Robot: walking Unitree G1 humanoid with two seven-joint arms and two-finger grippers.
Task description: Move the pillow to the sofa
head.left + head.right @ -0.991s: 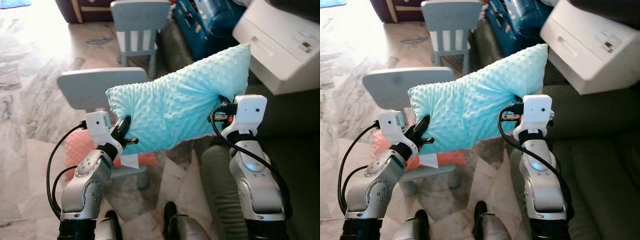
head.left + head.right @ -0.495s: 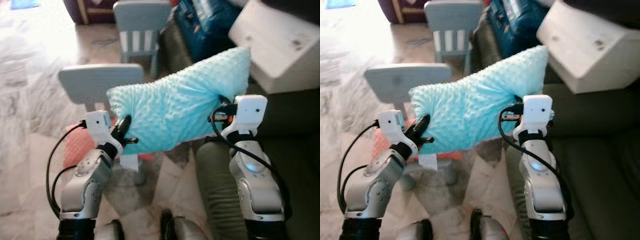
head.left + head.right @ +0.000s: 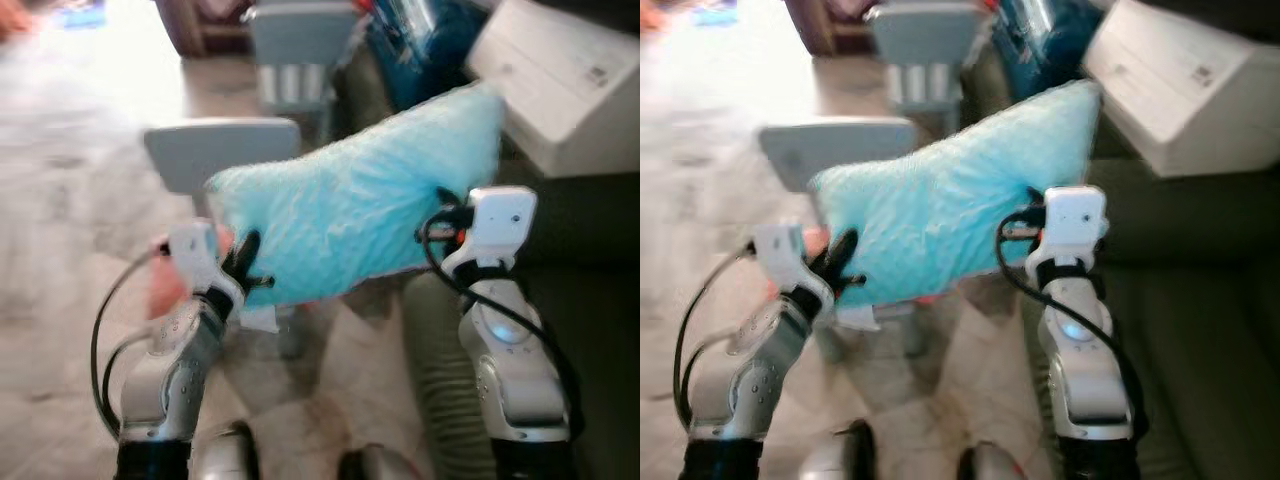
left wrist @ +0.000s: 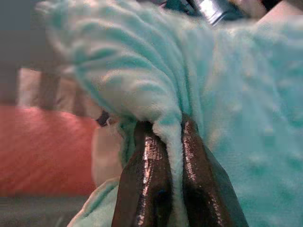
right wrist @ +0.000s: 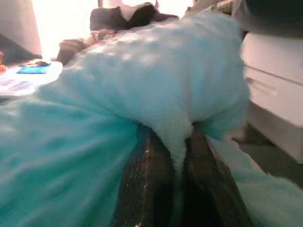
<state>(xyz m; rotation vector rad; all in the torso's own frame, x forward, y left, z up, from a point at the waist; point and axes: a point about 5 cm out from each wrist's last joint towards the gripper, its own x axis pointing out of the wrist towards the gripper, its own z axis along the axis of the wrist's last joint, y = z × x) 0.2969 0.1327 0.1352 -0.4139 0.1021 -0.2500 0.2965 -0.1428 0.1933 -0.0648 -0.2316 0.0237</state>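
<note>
Between both grippers: pillow [image 3: 360, 225], mint, dotted plush, held in the air ahead of the torso, slanted with the robot's-right corner highest.
Left gripper [image 4: 163, 142]: clamped on a thin fold at the pillow's lower left edge; black fingers [image 4: 142, 179] are pressed close, only a ridge of fabric between them.
Left arm pose: forearm raised from the elbow and angled inward, wrist camera block seen just left of the pillow (head views motion-blurred).
Right gripper [image 5: 176, 158]: pinched on a narrow fold of the pillow's right edge; fingertips are buried in plush, gap narrow.
Right arm pose: forearm held nearly vertical, white wrist block at the pillow's lower right, black cable looped beside it.
Pillow height: right end carried higher than left, so the long axis is tilted up toward the white box [image 3: 565, 85].
Sofa [image 3: 1200, 330]: dark green-grey, on the robot's right, seat below and beside the right arm; pillow is apart from it, not resting on anything.
Grey chair [image 3: 225, 155]: behind and below the pillow's left end, backrest partly covered by the pillow.
Pink cushion [image 4: 45, 151]: on the chair seat, below the left gripper, not touched.
Second chair [image 3: 920, 45]: grey, striped, further back on the floor.
Blue suitcase [image 3: 420, 40]: beyond the pillow (blurred).
Floor [image 3: 60, 260]: pale marble, brightly lit at far left.
</note>
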